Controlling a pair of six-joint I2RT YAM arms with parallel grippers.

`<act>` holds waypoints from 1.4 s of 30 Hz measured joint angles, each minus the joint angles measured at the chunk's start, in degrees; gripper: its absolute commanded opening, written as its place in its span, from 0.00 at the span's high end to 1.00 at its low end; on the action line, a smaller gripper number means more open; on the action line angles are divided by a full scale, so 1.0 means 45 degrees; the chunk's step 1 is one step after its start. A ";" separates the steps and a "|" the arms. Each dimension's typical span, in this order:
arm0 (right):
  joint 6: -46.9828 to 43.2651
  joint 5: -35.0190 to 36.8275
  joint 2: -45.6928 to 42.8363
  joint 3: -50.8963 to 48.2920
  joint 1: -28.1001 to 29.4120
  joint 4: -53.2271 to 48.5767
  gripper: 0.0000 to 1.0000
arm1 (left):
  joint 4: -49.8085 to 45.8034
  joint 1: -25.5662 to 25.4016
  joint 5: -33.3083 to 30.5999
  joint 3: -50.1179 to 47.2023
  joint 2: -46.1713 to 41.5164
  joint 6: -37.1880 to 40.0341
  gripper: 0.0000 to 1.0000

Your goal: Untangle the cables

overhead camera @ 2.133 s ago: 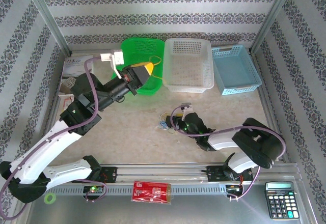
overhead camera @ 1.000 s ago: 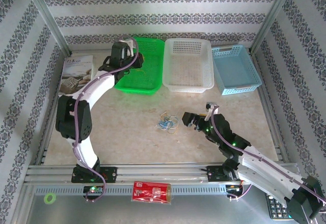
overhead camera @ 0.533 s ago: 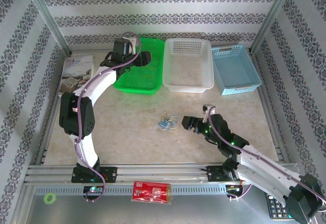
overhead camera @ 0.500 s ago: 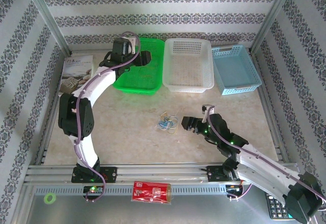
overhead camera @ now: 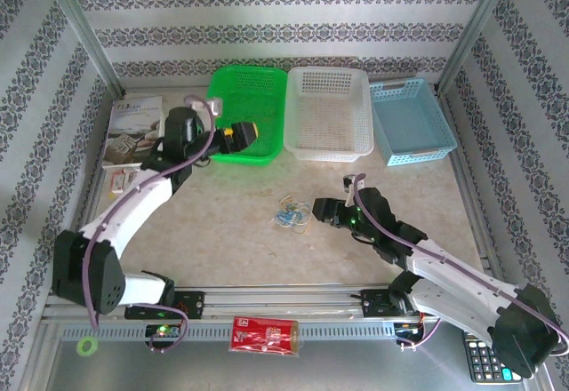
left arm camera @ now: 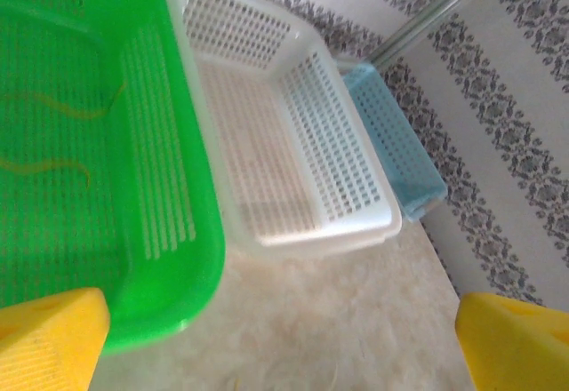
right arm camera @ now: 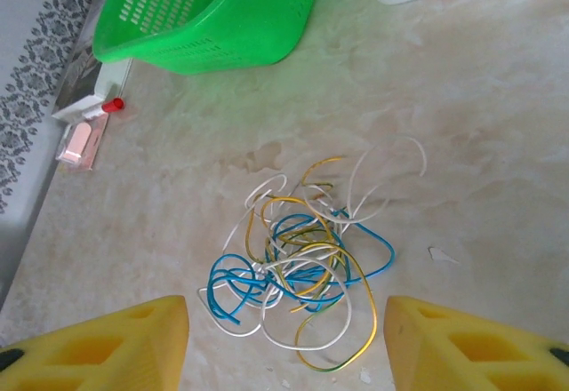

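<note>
Top view first: cables [overhead camera: 291, 213] lie in small tangle on table [overhead camera: 222, 222], mid-scene, near side of green basket [overhead camera: 253, 98]. Your left gripper [overhead camera: 244, 133] hangs over that basket's near rim; your right gripper [overhead camera: 317, 211] sits just right of tangle

Left wrist view: left fingers [left arm camera: 49, 338] spread wide, nothing between; thin yellow strand [left arm camera: 53, 111] on green basket floor, white basket [left arm camera: 293, 142] to its right

Right wrist view: yellow, blue, white loops tangled on table; right fingers [right arm camera: 98, 342] apart, either side of nearest loop, pinching nothing
</note>
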 measured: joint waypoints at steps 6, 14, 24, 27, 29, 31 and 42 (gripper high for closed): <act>0.0515 -0.0214 0.0962 0.0029 0.0000 0.0782 0.56 | 0.1010 -0.1559 -0.0777 -0.3211 -0.2433 -0.1185 0.00; 0.1015 -0.0364 0.2419 0.0204 0.0471 0.1889 0.55 | 0.2322 -0.3269 -0.2686 -0.6844 -0.4090 -0.2642 0.00; 0.1263 -0.0495 0.3682 0.0704 0.1535 0.2812 0.53 | 0.2438 -0.3293 -0.3546 -0.7349 -0.5212 -0.3041 0.00; 0.1331 -0.0491 0.3954 0.0709 0.1719 0.2929 0.51 | 0.2433 -0.3293 -0.3589 -0.7349 -0.5207 -0.3041 0.00; 0.1365 -0.0486 0.4090 0.0709 0.1783 0.2987 0.49 | 0.2433 -0.3293 -0.3604 -0.7349 -0.5207 -0.3041 0.00; 0.1404 -0.0476 0.4133 0.0709 0.1783 0.3041 0.49 | 0.2433 -0.3303 -0.3604 -0.7349 -0.5212 -0.3041 0.00; 0.1661 -0.0393 0.4255 0.0704 0.1928 0.3356 0.48 | 0.2433 -0.3458 -0.3682 -0.7329 -0.5212 -0.3041 0.00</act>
